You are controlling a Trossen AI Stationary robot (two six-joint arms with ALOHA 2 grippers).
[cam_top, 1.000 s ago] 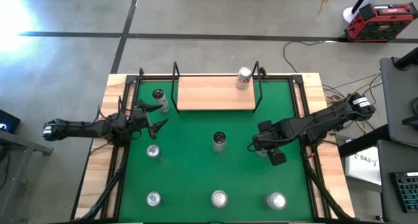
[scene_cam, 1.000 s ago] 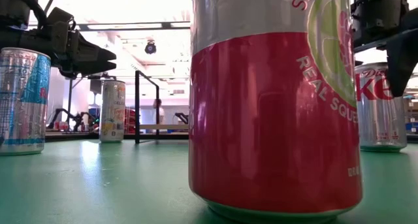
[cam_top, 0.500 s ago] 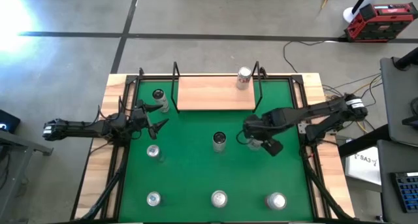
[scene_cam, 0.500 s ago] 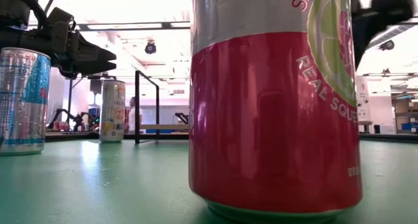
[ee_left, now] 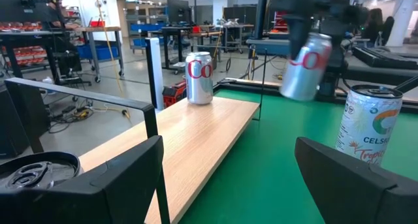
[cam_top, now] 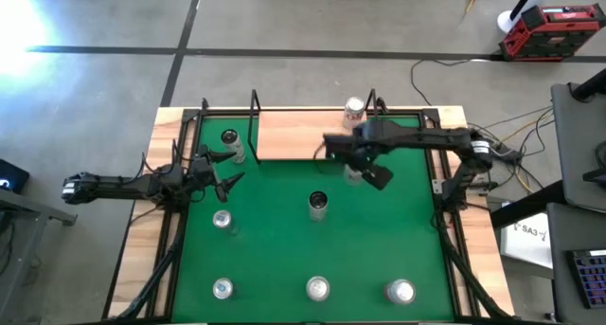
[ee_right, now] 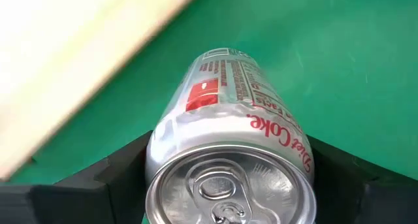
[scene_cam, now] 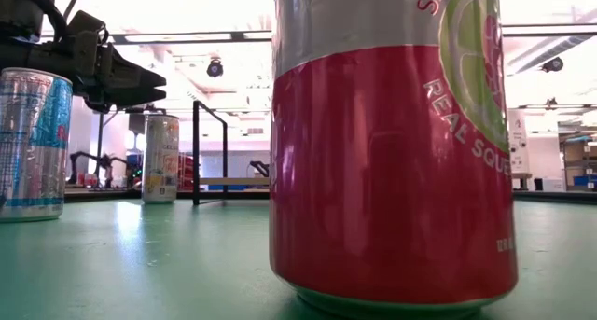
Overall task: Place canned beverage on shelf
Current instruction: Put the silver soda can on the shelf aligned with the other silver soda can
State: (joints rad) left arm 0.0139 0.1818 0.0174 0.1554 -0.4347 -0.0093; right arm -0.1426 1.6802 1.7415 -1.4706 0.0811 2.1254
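Since a second ago the right arm has swung from the right side of the mat up to the shelf's front edge, carrying a silver Diet Coke can (ee_right: 228, 152); that can no longer shows at the right of the low view. The right gripper (cam_top: 358, 166) is clenched on the can, which hangs tilted above the green mat (cam_top: 284, 259), just beside the shelf (cam_top: 303, 135) and not yet on it.

Nearest the front edge, three cans stand in a row: left (cam_top: 222, 288), middle (cam_top: 317, 288), right (cam_top: 401, 291). The middle one, red and silver, fills the low view. Further back stand a can at mid-mat (cam_top: 317, 204) and one at left (cam_top: 222, 219). The left gripper (cam_top: 220, 169) hovers at the left side, fingers spread and holding nothing, between that left can and another can (cam_top: 229, 140) beside the shelf's left posts.

On the shelf one can (cam_top: 353, 110) already stands upright at its right end, near the right posts. The board's left and middle remain bare wood. Black rods and upright posts border the shelf at both ends.
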